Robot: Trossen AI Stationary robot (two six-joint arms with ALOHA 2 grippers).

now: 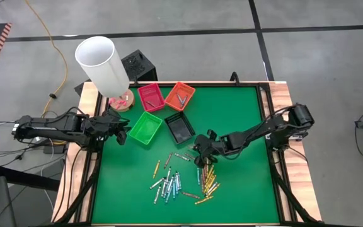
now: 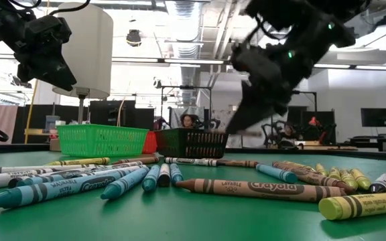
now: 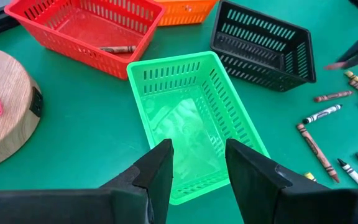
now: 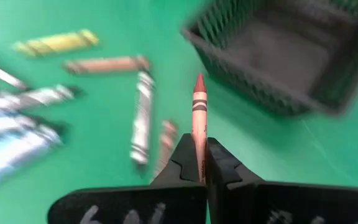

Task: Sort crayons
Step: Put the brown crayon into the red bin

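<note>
Four small trays sit toward the far side of the green surface (image 1: 244,126): a red tray (image 1: 150,96), an orange tray (image 1: 180,96), a green tray (image 1: 145,128) and a black tray (image 1: 180,127). Most of the crayons (image 1: 183,180) lie loose in a scatter on the near half, blue and grey ones in one bunch and yellow and brown ones in another just beside it. The right hand (image 4: 199,163) is pressed together on one red-brown crayon (image 4: 199,118), pinching its lower end so that the tip points forward, with the black tray close ahead of it in the right wrist view. From above, this hand sits at the edge of the pile, just beside the black tray's near corner. The left hand (image 3: 197,169) hangs just left of the green tray with its fingers spread and nothing between them; it looks to be waiting. One brown crayon already lies in the red tray, and a few more show in the orange one, so the sorting seems barely begun. The step in hand appears to be carrying a freshly picked crayon to its tray. Judging by colour, the next move calls for lifting it clear of the pile, bringing it over the tray that takes red-brown, and letting go low enough that it does not bounce out.
</note>
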